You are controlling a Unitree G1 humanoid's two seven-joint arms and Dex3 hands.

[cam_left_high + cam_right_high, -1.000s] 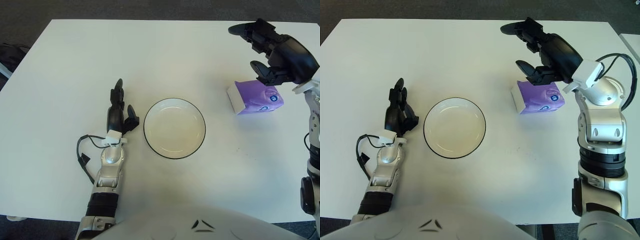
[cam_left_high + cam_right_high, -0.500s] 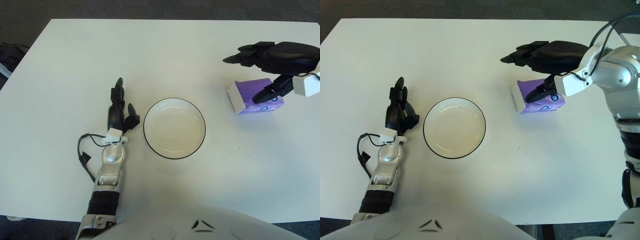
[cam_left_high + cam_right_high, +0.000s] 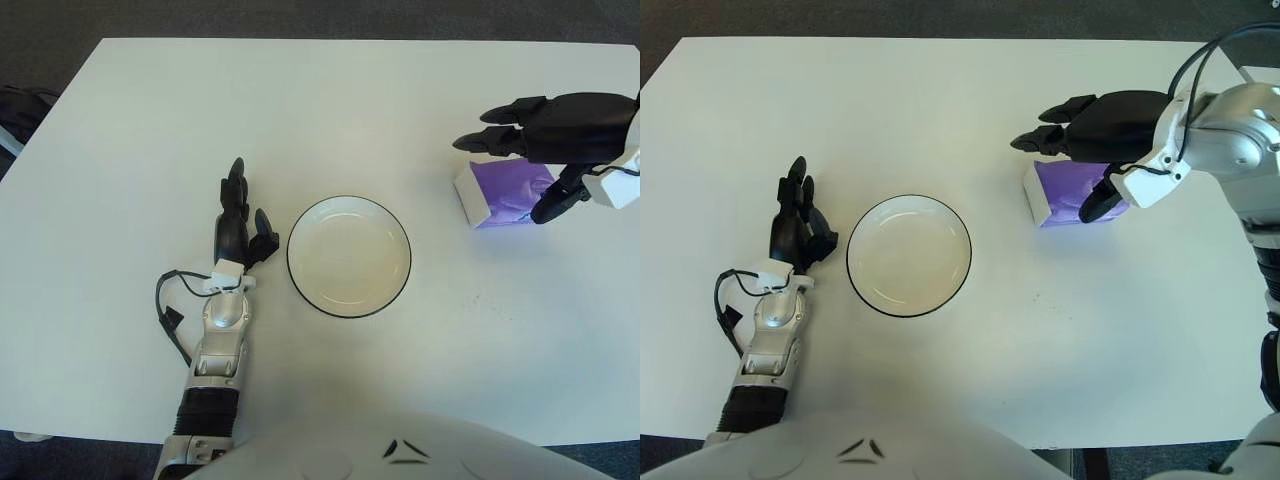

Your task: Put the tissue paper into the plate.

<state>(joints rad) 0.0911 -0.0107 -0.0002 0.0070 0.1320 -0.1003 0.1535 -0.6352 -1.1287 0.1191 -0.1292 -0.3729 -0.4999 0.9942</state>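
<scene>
Two hands show in the left eye view, and only one is at work. The right hand (image 3: pixel 545 150) hangs over the purple tissue pack (image 3: pixel 505 192) near the right edge of the table (image 3: pixel 120 120), fingers spread above its far side and thumb reaching down past its near side, not yet clamped on it as far as I can judge. The pack lies flat, its long axis running left to right, white end facing the plate (image 3: pixel 349 256), which sits mid-table, well apart to the left. The left hand (image 3: pixel 238 222) rests idle just left of the plate, fingers loosely extended, holding nothing.

In the right eye view the same relation reads more clearly: the right hand (image 3: pixel 1110 135) straddles the tissue pack (image 3: pixel 1072 192) across its short side, fingers (image 3: pixel 1050 135) beyond it and thumb on the nearer side. The pack sits below the gap between fingers and thumb, so closing looks like the next step, then a carry leftward to the plate (image 3: pixel 909 255).
</scene>
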